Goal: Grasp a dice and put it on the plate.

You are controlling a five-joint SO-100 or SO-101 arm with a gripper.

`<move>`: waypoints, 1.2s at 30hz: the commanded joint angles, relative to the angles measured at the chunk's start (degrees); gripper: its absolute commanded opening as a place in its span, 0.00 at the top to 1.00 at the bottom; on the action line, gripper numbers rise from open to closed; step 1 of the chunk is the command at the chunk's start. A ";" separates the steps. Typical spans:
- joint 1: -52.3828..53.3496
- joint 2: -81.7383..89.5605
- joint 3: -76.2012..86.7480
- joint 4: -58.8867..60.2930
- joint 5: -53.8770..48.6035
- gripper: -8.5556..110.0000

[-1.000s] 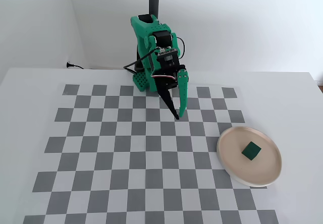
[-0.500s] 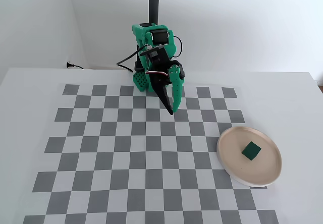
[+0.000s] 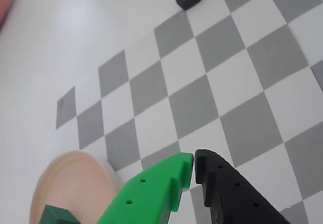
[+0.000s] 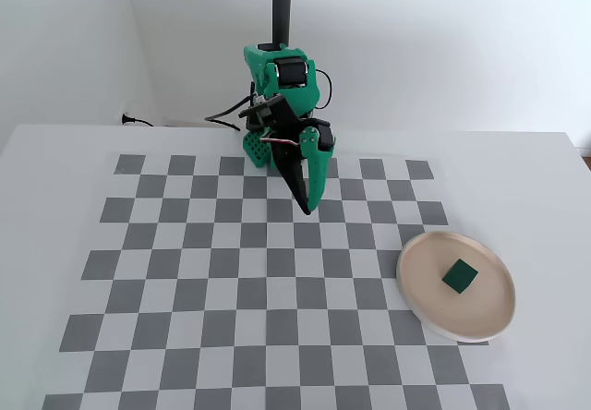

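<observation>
The dice (image 4: pixel 460 276) sits on the plate (image 4: pixel 420 290); it looks light, rigid and smooth, best pinched across two opposite flat faces. The gripper (image 4: pixel 307 210) hangs empty over the checkered counter (image 4: pixel 185 290), fingers together.

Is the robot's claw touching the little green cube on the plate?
Apart. In the fixed view the end effector hangs near the arm's base, with several checker squares between it and the cube, which lies alone on the plate.
</observation>
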 commanded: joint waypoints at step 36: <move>14.94 0.53 12.66 -9.67 36.91 0.96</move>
